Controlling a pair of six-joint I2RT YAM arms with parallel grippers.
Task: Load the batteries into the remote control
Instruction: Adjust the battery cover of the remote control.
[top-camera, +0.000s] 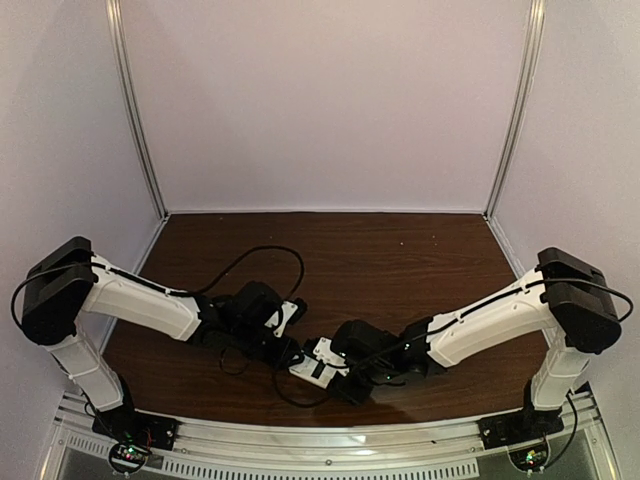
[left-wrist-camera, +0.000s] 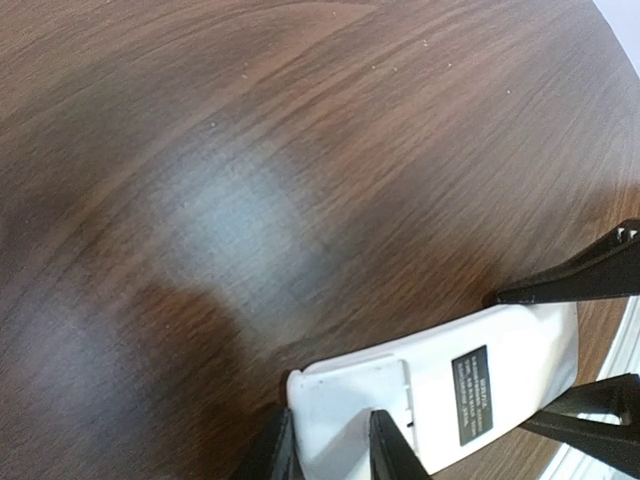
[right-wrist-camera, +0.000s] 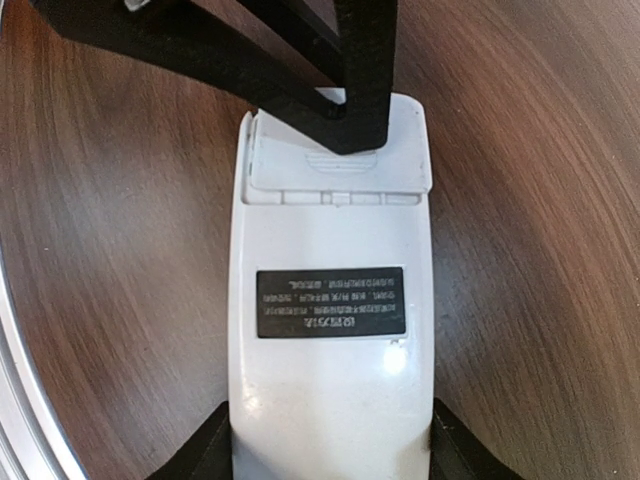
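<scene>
Overhead, both arms bend inward, the left gripper (top-camera: 296, 354) and right gripper (top-camera: 338, 371) meeting at the remote control (top-camera: 322, 352). From the left wrist, the left fingers (left-wrist-camera: 386, 450) straddle the remote's cover end; whether they grip it is unclear. From the right wrist, the right fingers (right-wrist-camera: 200, 462) clamp the remote's sides, its back facing up.

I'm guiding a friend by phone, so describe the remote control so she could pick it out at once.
On the dark wooden table, look near the front edge, in the middle. The remote control is there, back up, one end clamped in the right hand, the left hand at the other. Nothing else there is a flat white slab with a black label.
</scene>
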